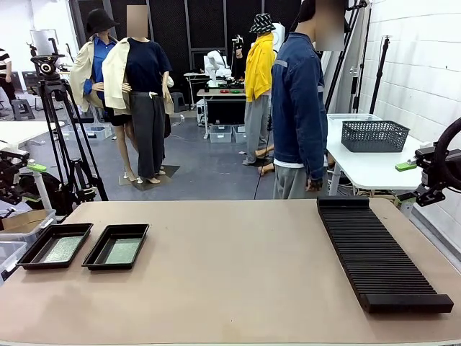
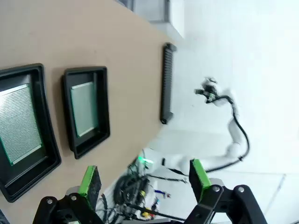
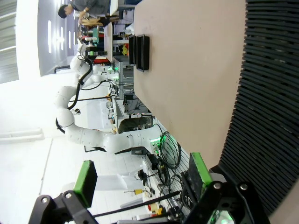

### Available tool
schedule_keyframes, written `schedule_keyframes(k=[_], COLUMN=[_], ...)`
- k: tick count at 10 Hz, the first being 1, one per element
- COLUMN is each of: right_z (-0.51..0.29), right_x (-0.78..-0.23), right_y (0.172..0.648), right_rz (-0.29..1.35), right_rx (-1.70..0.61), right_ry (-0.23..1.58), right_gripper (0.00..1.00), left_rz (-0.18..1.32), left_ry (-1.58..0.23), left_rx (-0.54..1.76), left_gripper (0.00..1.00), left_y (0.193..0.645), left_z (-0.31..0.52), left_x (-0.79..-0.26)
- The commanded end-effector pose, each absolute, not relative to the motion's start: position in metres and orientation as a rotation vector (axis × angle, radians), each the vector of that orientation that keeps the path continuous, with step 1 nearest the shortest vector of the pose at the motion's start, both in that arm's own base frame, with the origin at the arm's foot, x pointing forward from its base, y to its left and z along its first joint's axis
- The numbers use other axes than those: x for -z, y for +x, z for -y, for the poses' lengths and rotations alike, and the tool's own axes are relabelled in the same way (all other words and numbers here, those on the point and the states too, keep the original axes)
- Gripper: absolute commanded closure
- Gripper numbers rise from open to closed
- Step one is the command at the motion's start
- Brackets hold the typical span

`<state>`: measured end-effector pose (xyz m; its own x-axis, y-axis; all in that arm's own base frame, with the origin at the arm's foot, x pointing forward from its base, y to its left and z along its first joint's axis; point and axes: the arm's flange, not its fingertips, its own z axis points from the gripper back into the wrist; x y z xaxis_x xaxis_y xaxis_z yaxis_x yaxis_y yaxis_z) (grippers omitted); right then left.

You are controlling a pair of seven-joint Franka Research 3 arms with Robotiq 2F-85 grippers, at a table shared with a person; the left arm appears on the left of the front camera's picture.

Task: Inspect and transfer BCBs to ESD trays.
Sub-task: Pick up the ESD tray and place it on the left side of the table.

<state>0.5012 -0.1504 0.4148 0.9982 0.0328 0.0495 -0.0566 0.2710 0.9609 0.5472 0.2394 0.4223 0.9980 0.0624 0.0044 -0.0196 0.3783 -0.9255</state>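
At the lower left of the front view the two ESD trays (image 1: 55, 246) (image 1: 116, 246) stand side by side, and each one already holds a green BCB (image 1: 63, 249) (image 1: 122, 250) lying flat inside. The slotted rack (image 1: 378, 252) at the right looks empty, so I judge the transfer is nearly finished or done. The left gripper (image 2: 145, 176) and right gripper (image 3: 142, 175) both have fingers spread wide and hold nothing.

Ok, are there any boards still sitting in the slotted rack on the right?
No, the long black rack shows bare ribs, while a green board lies in each of the two black trays on the left.
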Motion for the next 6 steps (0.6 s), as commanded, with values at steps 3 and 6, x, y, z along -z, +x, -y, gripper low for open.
schedule_keyframes(k=[3, 6], right_z=[0.1477, 0.1477], right_x=[-0.4154, -0.4154], right_y=[0.4987, 0.4987], right_rz=[0.024, 0.024], right_rx=[-0.06, -0.06], right_ry=[1.292, 1.292], right_gripper=[0.0, 0.0], left_rz=[0.034, 0.038], left_ry=[-1.404, -1.391], left_rx=[0.005, 0.018], left_gripper=[0.0, 0.0], left_y=[0.564, 0.56], left_z=[-0.2756, -0.271], left_x=[-0.4187, -0.4236])
